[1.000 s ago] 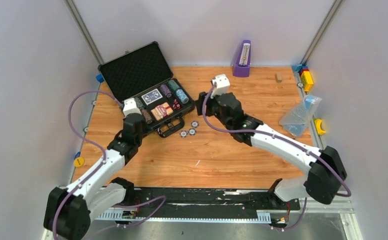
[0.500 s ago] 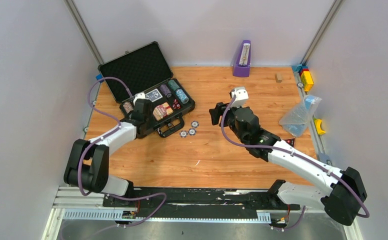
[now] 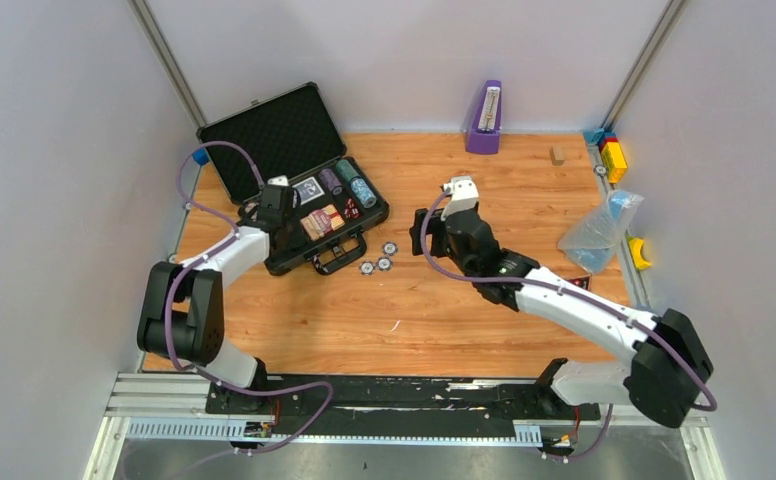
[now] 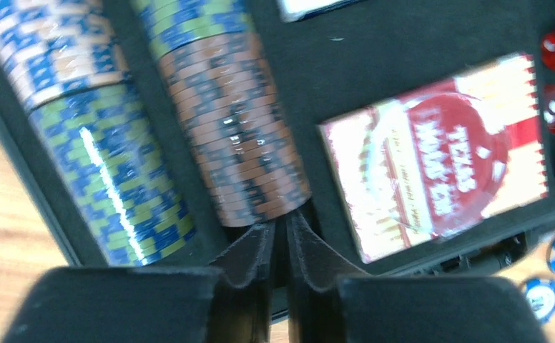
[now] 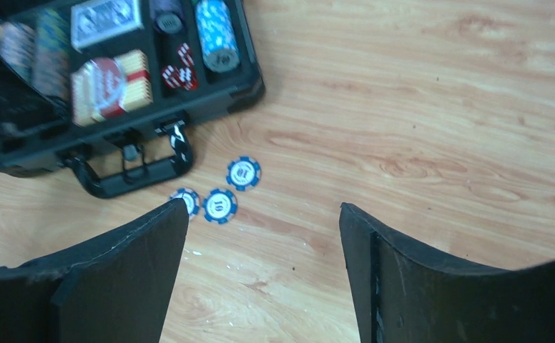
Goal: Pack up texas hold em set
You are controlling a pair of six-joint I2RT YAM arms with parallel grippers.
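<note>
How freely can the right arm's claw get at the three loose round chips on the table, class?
Probably freely: the right claw hangs open near the chips, with only bare table between them. The case handle lies close beside them, so approach needs a little care.

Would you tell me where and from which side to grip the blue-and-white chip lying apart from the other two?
Take the lone chip by opposite points of its rim, coming down from above: it lies flat on the table, so only its edge offers a hold. Bare wood around it leaves the right hand room.
</note>
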